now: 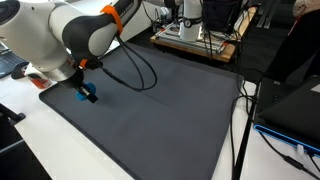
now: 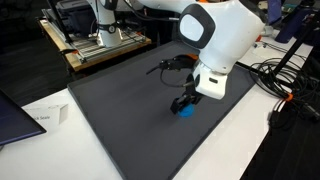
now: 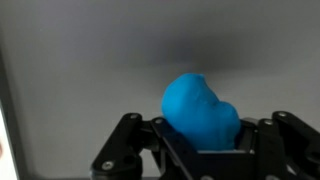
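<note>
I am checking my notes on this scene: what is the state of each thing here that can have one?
fingers: shut on the blue lump.
blue lump: gripped, low over the mat; contact unclear.
dark mat: flat on the white table.

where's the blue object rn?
The blue object is clamped in the gripper, centre of the wrist view; in both exterior views it is low over the dark mat, near its edge by the white tabletop.

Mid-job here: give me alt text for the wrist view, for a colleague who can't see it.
A rounded blue lump sits clamped in the black tool, which enters from the bottom edge. Behind it lies a plain dark grey mat, slightly blurred.
</note>
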### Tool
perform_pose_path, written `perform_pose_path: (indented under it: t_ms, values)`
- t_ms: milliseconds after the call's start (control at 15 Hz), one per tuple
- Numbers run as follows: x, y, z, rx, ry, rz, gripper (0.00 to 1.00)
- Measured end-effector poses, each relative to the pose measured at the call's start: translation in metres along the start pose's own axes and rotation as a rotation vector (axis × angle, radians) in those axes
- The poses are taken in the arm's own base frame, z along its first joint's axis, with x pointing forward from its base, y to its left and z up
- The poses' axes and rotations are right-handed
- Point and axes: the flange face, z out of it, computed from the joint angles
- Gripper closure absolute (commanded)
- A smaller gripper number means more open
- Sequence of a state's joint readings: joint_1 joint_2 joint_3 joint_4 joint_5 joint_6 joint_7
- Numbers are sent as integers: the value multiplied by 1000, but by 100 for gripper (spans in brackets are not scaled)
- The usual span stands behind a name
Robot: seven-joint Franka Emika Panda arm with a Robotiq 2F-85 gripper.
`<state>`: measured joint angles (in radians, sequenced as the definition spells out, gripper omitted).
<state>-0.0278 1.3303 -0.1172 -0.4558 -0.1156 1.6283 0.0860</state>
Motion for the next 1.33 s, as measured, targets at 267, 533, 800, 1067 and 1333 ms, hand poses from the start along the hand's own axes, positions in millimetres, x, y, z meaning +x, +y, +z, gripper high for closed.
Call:
perform_pose_path:
  t_ms: [267, 533, 800, 1067, 1333]
  values:
    - [-12, -16, 3, 44, -89, -121, 100]
    - [-28, -17, 5, 53, -212, -168, 100]
    - [-42, -14, -1, 50, -311, -164, 100]
    - [-51, -8, -16, 39, -363, -111, 100]
    - [-54, 0, -39, 15, -346, -14, 100]
